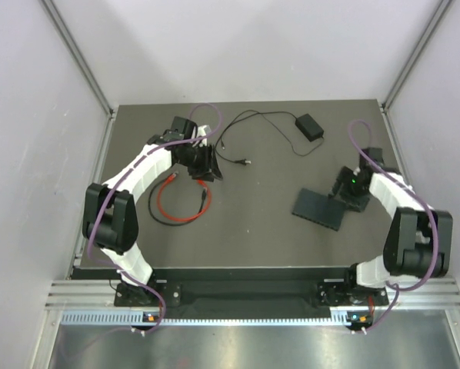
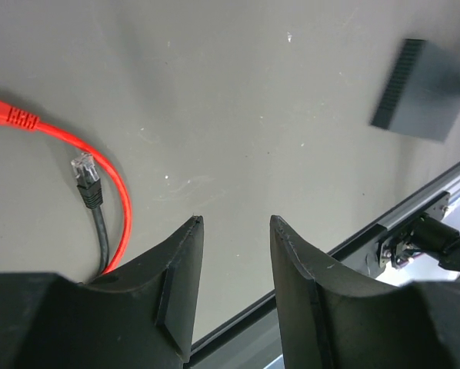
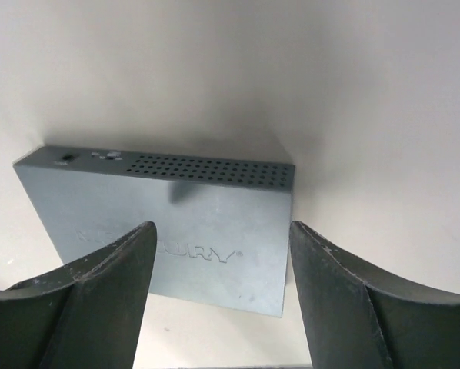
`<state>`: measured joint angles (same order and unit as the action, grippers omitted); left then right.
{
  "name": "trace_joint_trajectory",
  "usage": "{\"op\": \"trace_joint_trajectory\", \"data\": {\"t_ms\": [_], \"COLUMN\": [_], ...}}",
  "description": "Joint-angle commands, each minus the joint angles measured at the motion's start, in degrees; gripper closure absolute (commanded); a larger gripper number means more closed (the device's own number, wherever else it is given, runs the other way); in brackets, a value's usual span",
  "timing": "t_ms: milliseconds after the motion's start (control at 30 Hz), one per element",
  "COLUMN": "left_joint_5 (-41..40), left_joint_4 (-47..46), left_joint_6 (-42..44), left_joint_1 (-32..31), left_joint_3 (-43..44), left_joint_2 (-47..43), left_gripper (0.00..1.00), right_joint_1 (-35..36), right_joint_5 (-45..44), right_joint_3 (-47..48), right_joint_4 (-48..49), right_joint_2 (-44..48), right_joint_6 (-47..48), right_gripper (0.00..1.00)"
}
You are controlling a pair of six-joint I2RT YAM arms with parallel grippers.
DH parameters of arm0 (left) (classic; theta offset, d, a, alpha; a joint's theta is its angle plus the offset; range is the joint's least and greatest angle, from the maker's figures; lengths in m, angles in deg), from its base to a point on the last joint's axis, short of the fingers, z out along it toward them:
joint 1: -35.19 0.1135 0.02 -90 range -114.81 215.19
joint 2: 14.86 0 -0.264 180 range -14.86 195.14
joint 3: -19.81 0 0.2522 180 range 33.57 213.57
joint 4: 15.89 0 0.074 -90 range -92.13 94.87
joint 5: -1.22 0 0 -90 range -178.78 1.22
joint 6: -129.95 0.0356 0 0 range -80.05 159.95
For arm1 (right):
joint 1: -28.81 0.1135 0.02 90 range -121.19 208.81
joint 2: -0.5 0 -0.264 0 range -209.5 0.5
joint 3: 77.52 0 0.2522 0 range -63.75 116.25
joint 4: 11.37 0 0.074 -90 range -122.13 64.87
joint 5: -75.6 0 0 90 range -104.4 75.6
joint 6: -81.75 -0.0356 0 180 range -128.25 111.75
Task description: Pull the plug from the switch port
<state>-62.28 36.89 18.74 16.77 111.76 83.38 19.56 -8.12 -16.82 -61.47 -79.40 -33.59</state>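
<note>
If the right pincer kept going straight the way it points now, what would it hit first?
Probably the top face of the flat black box, which lies ahead between the open fingers of the right pincer; the distance is unclear.

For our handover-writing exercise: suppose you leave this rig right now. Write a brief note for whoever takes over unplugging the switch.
Left gripper: open, empty, above the mat beside the red cable.
Right gripper: open, holding nothing, over the switch.
Things: the switch lies flat on the right of the mat. The red cable lies loose on the left, with a clear plug free beside it.
Done: no view shows a cable in the switch, so the plug looks pulled.
Left: check the port edge closely, since it shows too small here, then retract both arms.
</note>
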Motion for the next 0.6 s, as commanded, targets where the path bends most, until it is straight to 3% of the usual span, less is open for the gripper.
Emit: {"op": "trace_joint_trajectory", "data": {"t_ms": [0,100,333,467,567], "left_joint_5": [2.41,2.68,3.81,6.27,8.38], "left_joint_4": [-1.67,-1.5,-0.79,-0.88,-1.41], "left_joint_6": [-0.85,-1.11,-1.29,-1.81,-3.83], "left_joint_1": [0.05,-0.22,-1.8,-6.62,-8.91], "left_joint_3": [-0.76,-0.85,0.29,3.54,6.79], "left_joint_2": [-2.79,-2.96,-2.44,1.15,4.5], "left_gripper": [0.55,0.55,0.56,0.56,0.55], "right_joint_1": [7.48,15.48,14.8,9.71,1.54], "right_joint_5": [2.68,3.12,-0.64,0.04,6.44], "right_joint_3": [9.98,16.59,18.98,13.91,8.37], "right_joint_4": [5.14,3.82,1.28,-1.45,0.3], "right_joint_2": [-5.34,-10.97,-7.13,-4.48,-2.55], "right_joint_6": [5.38,6.97,4.34,5.13,5.04], "right_gripper": [0.3,0.3,0.29,0.28,0.28]}}
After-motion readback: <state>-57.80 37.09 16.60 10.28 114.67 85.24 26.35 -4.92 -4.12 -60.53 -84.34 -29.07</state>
